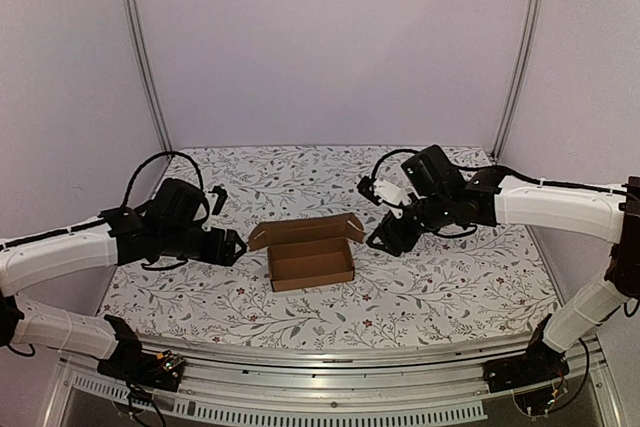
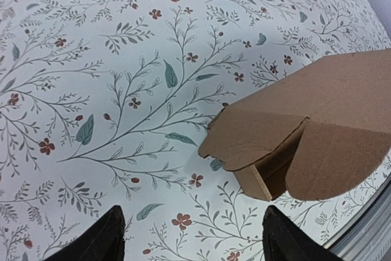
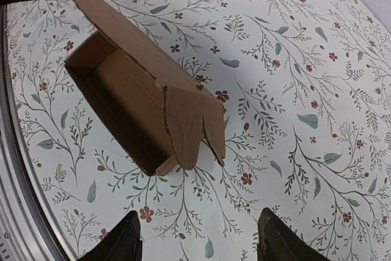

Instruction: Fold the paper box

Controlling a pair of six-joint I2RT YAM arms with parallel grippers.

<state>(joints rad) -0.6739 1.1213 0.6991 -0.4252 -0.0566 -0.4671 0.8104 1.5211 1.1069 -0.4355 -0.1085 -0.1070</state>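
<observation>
Brown cardboard, unprinted: the paper box (image 1: pixel 311 262) rests on the table (image 1: pixel 450 287) as a formed tray, open side up. Its lid (image 1: pixel 305 230) stands raised along the far wall and is not yet closed. The lid's end flaps (image 3: pixel 189 129) splay outward at both ends and are not tucked in.

Left jaws: wide apart, holding nothing. Both fingertips (image 2: pixel 110 236) show at the bottom of the left wrist view with only bare table between them.
Right jaws: likewise wide and empty, fingertips (image 3: pixel 128 242) parted over patterned table.

Position: the box lies between the two sets of jaws, one at each short end, neither touching it.
- From the left jaws, the box's end flap (image 2: pixel 263 145) is ahead and off to the right, outside the gap.
- From the right jaws, the box's near end is just ahead and slightly left, also outside the gap.

Assessment: the arms appear stationed at opposite ends so that each can deal with the flap on its own side. The box sits square between them, so both ends are in reach. The lid's raised posture suggests that tucking the flaps and closing the lid are the work remaining.
</observation>
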